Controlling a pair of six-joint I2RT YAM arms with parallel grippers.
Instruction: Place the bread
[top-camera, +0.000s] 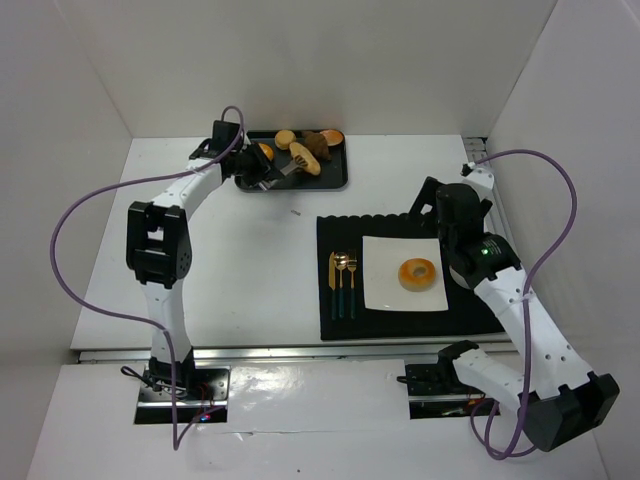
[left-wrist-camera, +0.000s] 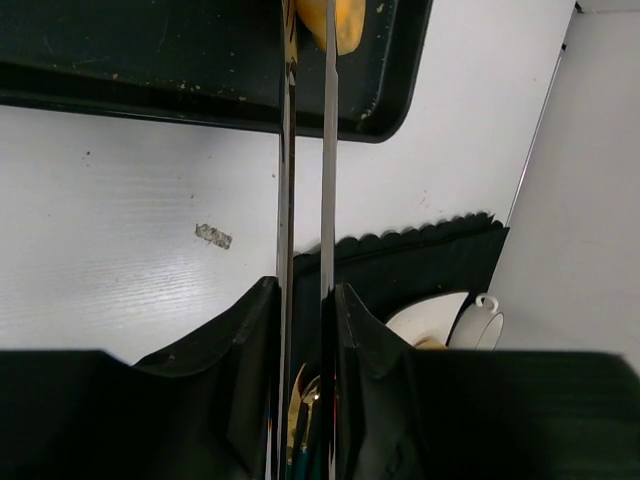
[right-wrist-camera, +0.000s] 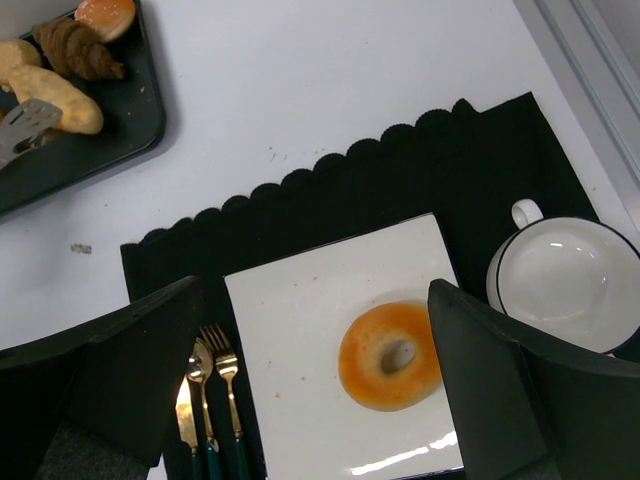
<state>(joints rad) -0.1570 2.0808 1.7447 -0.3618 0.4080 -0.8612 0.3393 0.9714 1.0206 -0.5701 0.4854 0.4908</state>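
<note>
The left gripper (left-wrist-camera: 306, 300) is clamped on a pair of metal tongs (left-wrist-camera: 327, 150), and the two blades are pressed close together between its fingers. The tongs are extended toward 2 o'clock, over the rim of the black tray (left-wrist-camera: 150, 60). The tray is located at the 12 o'clock edge of the white table (top-camera: 240, 260). The bread roll (left-wrist-camera: 340, 20) is found inside the tray, at the tong tips. Whether it is pinched between the blades cannot be determined. A croissant (right-wrist-camera: 75, 50) and a round bun (right-wrist-camera: 105, 12) are seen in the same tray, at 1 o'clock from the roll in the right wrist view.

The right gripper (right-wrist-camera: 315, 288) is held above the black placemat (right-wrist-camera: 330, 200) with its fingers spread wide apart, and nothing is held between them. A bagel (right-wrist-camera: 365, 370) is seated on the square white plate (right-wrist-camera: 290, 330). Cutlery (right-wrist-camera: 205, 400) is laid at 9 o'clock of the plate. A white cup (right-wrist-camera: 565, 280) is positioned at 3 o'clock of the plate.
</note>
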